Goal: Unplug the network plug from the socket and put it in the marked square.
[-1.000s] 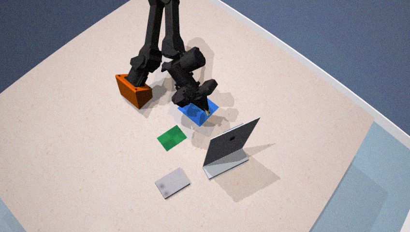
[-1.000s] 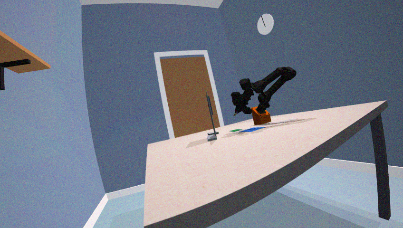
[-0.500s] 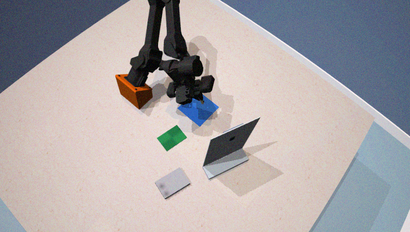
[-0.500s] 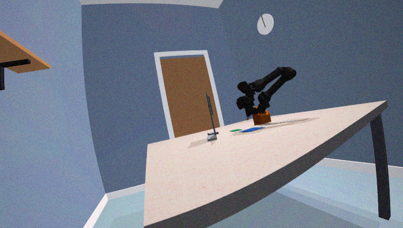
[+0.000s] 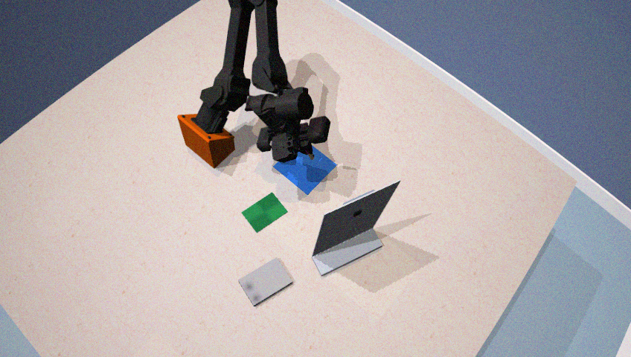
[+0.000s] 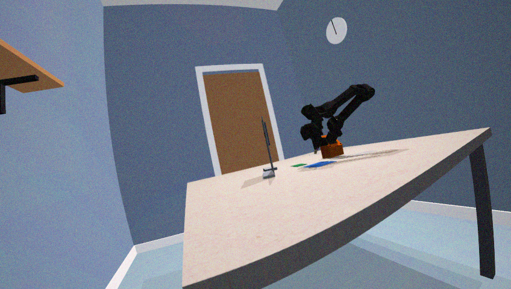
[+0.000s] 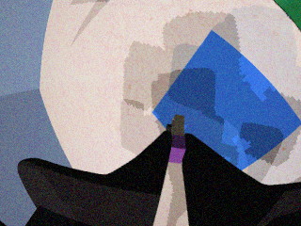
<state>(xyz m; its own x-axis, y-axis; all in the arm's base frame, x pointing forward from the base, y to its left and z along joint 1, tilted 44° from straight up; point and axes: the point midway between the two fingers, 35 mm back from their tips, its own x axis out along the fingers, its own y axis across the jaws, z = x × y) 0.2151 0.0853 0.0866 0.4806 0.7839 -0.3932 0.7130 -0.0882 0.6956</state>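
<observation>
The upright dark panel (image 5: 338, 230) (image 6: 266, 133) stands on a pale foot, with an empty-looking black socket (image 5: 357, 213) in its face. My gripper (image 5: 309, 152) (image 6: 316, 149) (image 7: 176, 138) points steeply down and is shut on the plug. The plug (image 5: 311, 156) (image 7: 178, 124) sticks out beyond the fingertips, tan at its end and purple further back. The blue marked square (image 5: 327, 165) (image 6: 320, 164) (image 7: 213, 49) lies flat below the gripper. In the wrist view the plug's end shows near the square's corner, with a gap of air under it. The thin tab cannot be made out.
A green rectangle (image 5: 264, 212) (image 6: 298, 165) (image 7: 293, 11) lies flat near the blue square. A low grey box (image 5: 266, 280) lies farther out. The orange arm base (image 5: 199, 143) (image 6: 332, 150) is beside the gripper. The panel's pale foot (image 5: 350, 256) (image 6: 269, 174) rests on the table.
</observation>
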